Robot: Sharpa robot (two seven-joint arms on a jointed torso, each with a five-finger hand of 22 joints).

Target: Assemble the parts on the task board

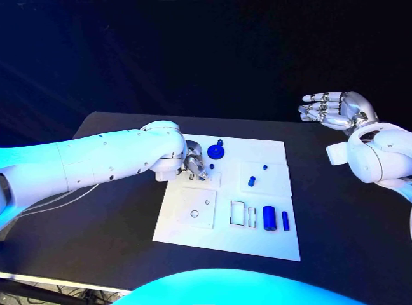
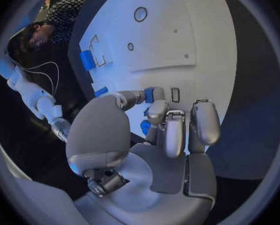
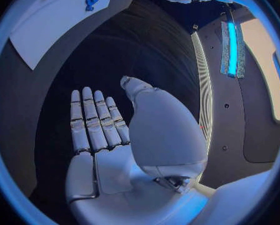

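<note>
The white task board [image 1: 261, 238] lies mid-table. My left hand [image 1: 195, 168] hangs over its far left corner, and its thumb and a finger pinch a small blue part [image 2: 153, 93] just above the board, next to a small rectangular slot [image 2: 175, 94]. A round blue part [image 1: 215, 151] stands just beyond that hand. Two small blue pegs [image 1: 252, 181] stand near the board's middle. A blue cylinder [image 1: 269, 218] and a thinner blue bar [image 1: 285, 220] lie near the right edge. My right hand [image 1: 339, 109] is raised off to the far right, its fingers [image 3: 93, 120] straight and holding nothing.
A raised square plate [image 1: 197, 208] with a round hole sits on the board's left half. Two rectangular slots [image 1: 237, 213] lie beside the cylinder. Black table [image 1: 353, 235] surrounds the board. My left forearm [image 1: 96, 162] crosses the table's left side.
</note>
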